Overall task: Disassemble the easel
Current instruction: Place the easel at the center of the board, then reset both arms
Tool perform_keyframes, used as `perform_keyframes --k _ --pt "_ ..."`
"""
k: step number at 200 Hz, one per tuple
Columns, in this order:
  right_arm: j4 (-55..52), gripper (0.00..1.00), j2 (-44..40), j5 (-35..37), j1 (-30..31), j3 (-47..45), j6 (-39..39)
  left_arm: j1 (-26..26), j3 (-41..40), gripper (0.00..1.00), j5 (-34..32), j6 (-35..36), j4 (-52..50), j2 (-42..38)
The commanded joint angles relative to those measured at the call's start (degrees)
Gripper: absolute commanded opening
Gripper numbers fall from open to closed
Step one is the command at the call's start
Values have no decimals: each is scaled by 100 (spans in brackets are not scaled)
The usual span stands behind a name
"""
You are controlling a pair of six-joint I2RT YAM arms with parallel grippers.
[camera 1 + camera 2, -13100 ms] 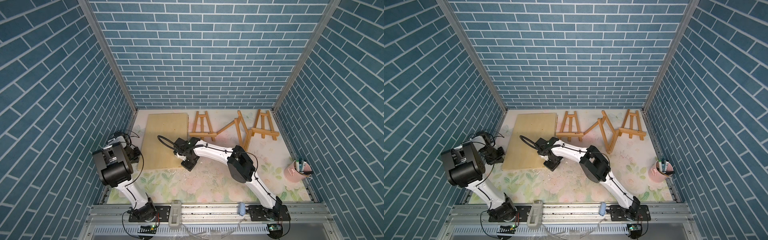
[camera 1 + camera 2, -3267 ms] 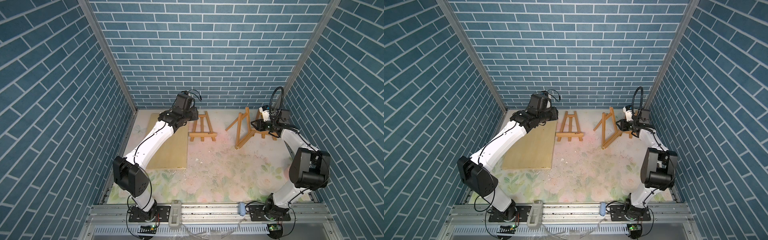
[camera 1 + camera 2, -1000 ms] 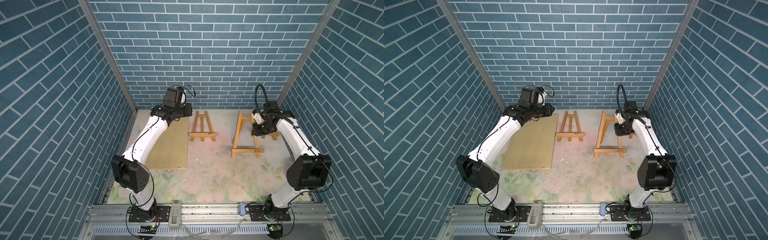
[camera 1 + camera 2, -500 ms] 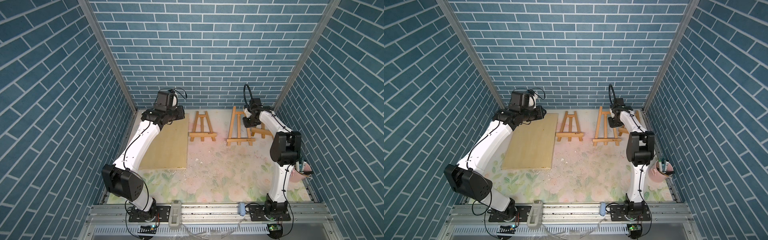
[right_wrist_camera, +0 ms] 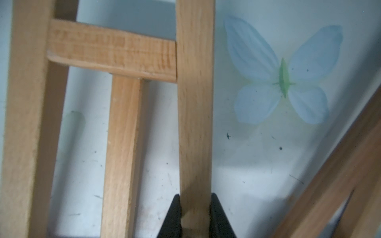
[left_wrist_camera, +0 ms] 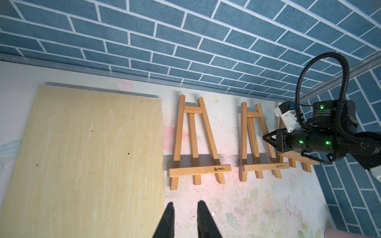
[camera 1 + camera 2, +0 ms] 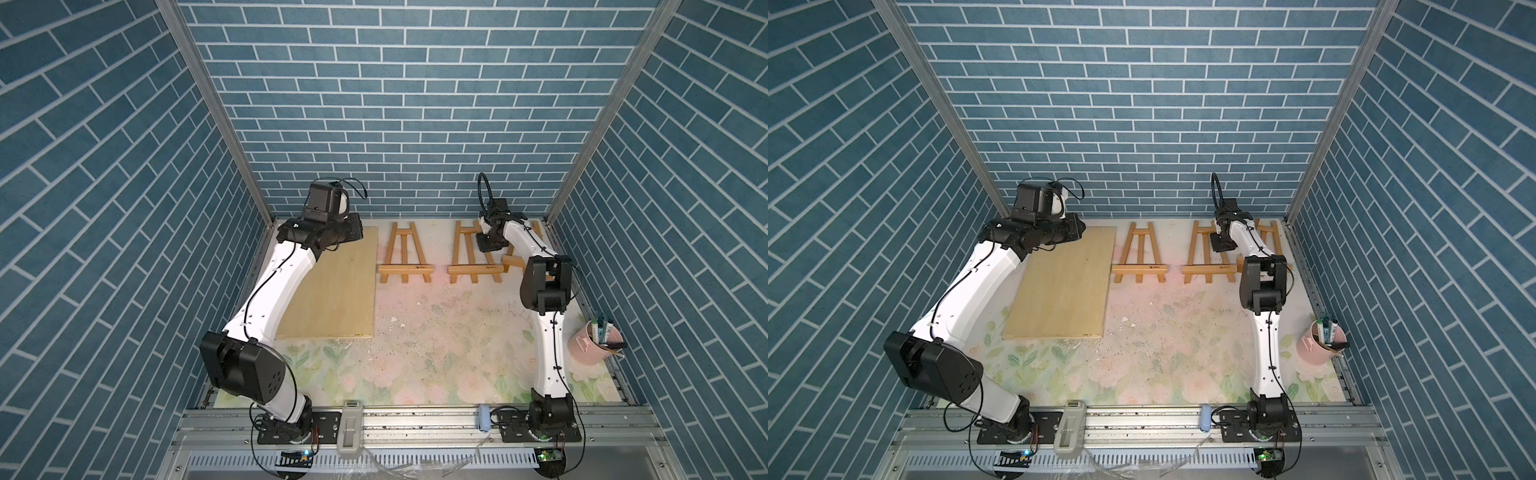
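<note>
We see walls (image 7: 395, 104) in a blue brick pattern with white joints. The tabletop (image 7: 436, 353) is pale, printed with pink flowers, green leaves and a light-blue butterfly (image 5: 282, 72) with a green body. The left easel (image 6: 198, 170), middle easel (image 6: 261, 166) and right easel (image 6: 299, 159) are honey-brown wood; the board (image 7: 336, 291) is paler yellow. The left hand (image 6: 185, 203) and right hand (image 5: 195, 195) are black; the cup (image 7: 590, 353) is pink.

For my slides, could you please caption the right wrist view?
Right claw closed on one leg of a wooden easel beside a printed blue butterfly.
</note>
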Motion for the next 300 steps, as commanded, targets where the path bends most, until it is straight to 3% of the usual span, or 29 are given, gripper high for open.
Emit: perform_keyframes --k 1,23,54,77,90,100,145,187,218,236,276,291,300 --pt "261 0 129 25 56 117 296 61 78 23 -73 0 -205 -8" --pt "229 0 196 68 79 244 267 69 47 23 -108 7 -232 -38" --pt "232 13 126 11 74 229 326 87 -131 23 -135 -11 -184 -125" --pt "338 28 -108 -27 74 7 431 105 -295 23 -163 -18 -98 -232" --pt "432 50 -272 -72 74 -131 448 113 -352 23 -186 4 -76 -295" --pt "451 55 -375 -92 76 -174 463 113 -388 23 -220 36 -76 -350" --pt "821 55 -1219 -99 74 -709 603 161 -645 26 -476 211 -77 -727" --pt "1987 54 -3220 104 67 -2623 834 305 -1167 35 -940 590 93 -1382" --pt "2950 57 -4868 426 -72 -4513 1138 385 -2251 48 -1508 1124 910 -2013" --pt "3245 58 -5540 334 -335 -5408 1459 377 -3239 64 -2083 1431 1865 -2462" --pt "3675 63 -6379 322 -872 -6921 1928 407 -5442 85 -3321 2174 4123 -3089" --pt "3925 63 -6568 347 -931 -7362 1947 528 -6181 90 -3434 2505 4939 -3021" --pt "4063 63 -6631 379 -966 -7571 1964 767 -6488 89 -3179 2449 5274 -2910"
